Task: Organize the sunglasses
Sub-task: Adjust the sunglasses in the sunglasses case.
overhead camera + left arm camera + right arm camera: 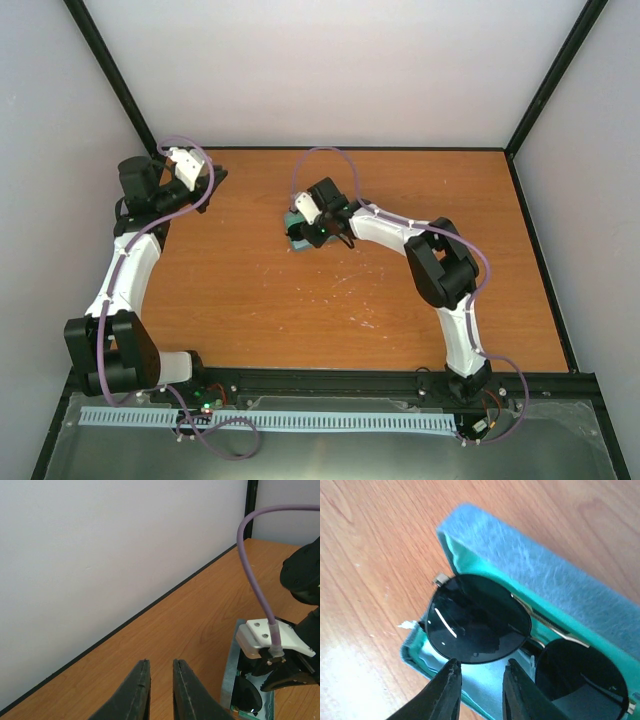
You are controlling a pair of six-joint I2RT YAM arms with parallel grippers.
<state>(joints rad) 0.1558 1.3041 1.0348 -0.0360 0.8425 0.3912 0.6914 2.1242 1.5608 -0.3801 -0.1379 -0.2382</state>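
We log sunglasses in the open teal case mid-frame, right gripper slightly apart covering them, left gripper slightly apart, empty.

My left arm folds back to the far left, left fingers barely parted; my right arm reaches inward, right fingers angled down, narrowly apart.

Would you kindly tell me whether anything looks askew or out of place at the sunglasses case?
The sunglasses sit crooked in the open case: one hinge corner appears to jut past the case's end. A small white scrap lies on the table beside it. Nothing looks damaged.
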